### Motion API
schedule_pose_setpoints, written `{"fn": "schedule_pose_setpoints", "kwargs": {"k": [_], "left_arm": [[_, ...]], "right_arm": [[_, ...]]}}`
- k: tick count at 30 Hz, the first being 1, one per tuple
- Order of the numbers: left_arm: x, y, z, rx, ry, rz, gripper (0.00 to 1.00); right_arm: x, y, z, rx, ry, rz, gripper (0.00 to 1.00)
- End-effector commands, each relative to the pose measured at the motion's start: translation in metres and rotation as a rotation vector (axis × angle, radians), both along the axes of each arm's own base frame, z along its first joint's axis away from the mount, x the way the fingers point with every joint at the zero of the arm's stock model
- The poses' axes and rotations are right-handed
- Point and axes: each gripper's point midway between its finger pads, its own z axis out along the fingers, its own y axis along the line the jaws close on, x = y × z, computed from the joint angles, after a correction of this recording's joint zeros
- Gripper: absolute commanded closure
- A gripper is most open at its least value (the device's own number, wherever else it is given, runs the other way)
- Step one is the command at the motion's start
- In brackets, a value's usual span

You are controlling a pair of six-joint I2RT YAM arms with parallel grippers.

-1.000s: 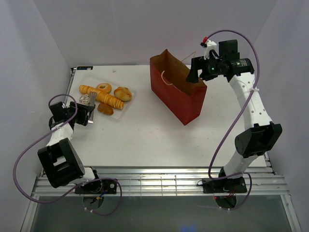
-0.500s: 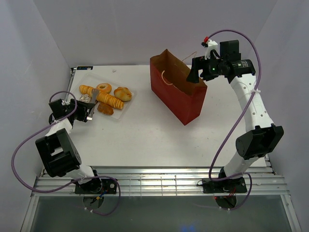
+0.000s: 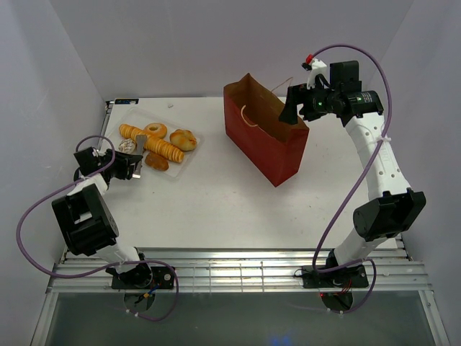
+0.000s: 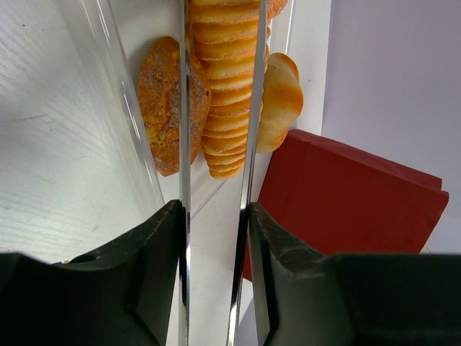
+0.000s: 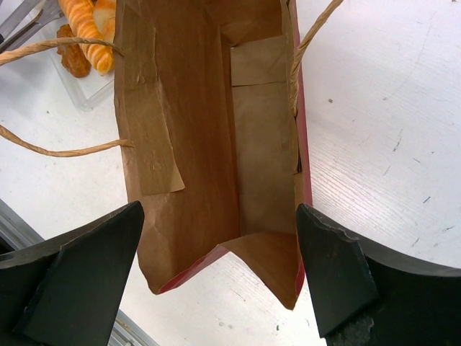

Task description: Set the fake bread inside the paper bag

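Left gripper (image 3: 134,167) clamped on tongs (image 4: 184,144). Blades lie either side of long loaf (image 4: 223,86); cannot tell whether they pinch it. Bread (image 3: 155,144) lies on clear tray (image 3: 186,160) near far-left corner of counter (image 3: 216,202). Bag (image 3: 266,144) upright, mouth open, near far edge, well apart from tray. Right gripper (image 3: 290,112) spread wide over bag's right end, holding nothing.

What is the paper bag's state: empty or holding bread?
Empty. The right wrist view looks down into the open paper bag and shows only bare brown lining; the fake bread lies outside it, across the table.
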Motion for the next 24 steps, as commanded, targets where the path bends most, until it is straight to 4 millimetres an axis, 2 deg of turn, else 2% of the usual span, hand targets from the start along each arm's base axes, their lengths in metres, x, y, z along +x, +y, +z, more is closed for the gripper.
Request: {"fn": "schedule_pose_setpoints", "kwargs": {"k": [1,7,10,12,20,24], "left_arm": [[0.011,0.005,0.026,0.035,-0.100,-0.018,0.58],[0.009,0.004,0.035,0.047,-0.118,-0.020,0.77],[0.007,0.005,0.040,0.065,-0.121,-0.012,0.94],[0.007,0.006,0.044,0.082,-0.130,-0.009,1.00],[0.001,0.005,0.058,0.102,-0.138,-0.010,1.00],[0.000,0.004,0.058,0.105,-0.139,-0.013,1.00]], "right_arm": [[-0.001,0.000,0.020,0.013,-0.073,-0.004,0.08],[-0.002,0.000,0.024,0.015,-0.083,-0.006,0.08],[-0.002,0.000,0.024,0.013,-0.084,-0.008,0.08],[-0.001,0.000,0.022,0.012,-0.079,-0.008,0.08],[-0.001,-0.001,0.020,0.009,-0.077,-0.010,0.08],[-0.003,-0.001,0.019,0.008,-0.078,-0.011,0.08]]}}
